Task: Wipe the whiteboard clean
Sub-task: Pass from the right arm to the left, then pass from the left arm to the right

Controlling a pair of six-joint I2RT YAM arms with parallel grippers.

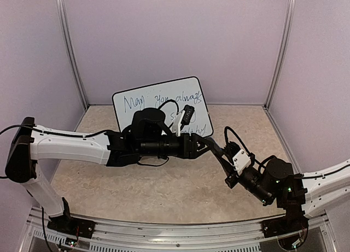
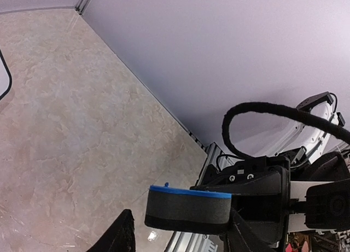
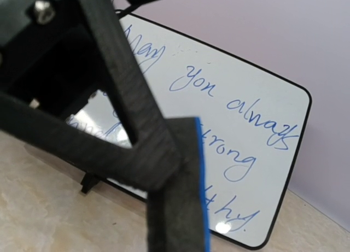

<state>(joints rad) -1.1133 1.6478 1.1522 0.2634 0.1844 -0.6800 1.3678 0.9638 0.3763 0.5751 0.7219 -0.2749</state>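
Observation:
The whiteboard (image 1: 164, 101) stands tilted against the back wall, with blue handwriting across it; it also shows in the right wrist view (image 3: 246, 115). The black eraser with a blue top (image 2: 188, 208) is held in the air in front of the board, where the two grippers meet. My right gripper (image 1: 223, 153) is shut on one end of the eraser (image 3: 183, 208). My left gripper (image 2: 183, 233) is open around the eraser. Its far finger (image 2: 121, 235) stands clear of the eraser, and its triangular frame (image 3: 136, 126) crosses the right wrist view.
Beige stone-patterned tabletop (image 1: 164, 181) with lilac walls on three sides. A metal rail (image 1: 164, 230) runs along the near edge. A black cable loop (image 2: 262, 112) arches over the right arm. The board's small black foot (image 3: 87, 182) rests on the table.

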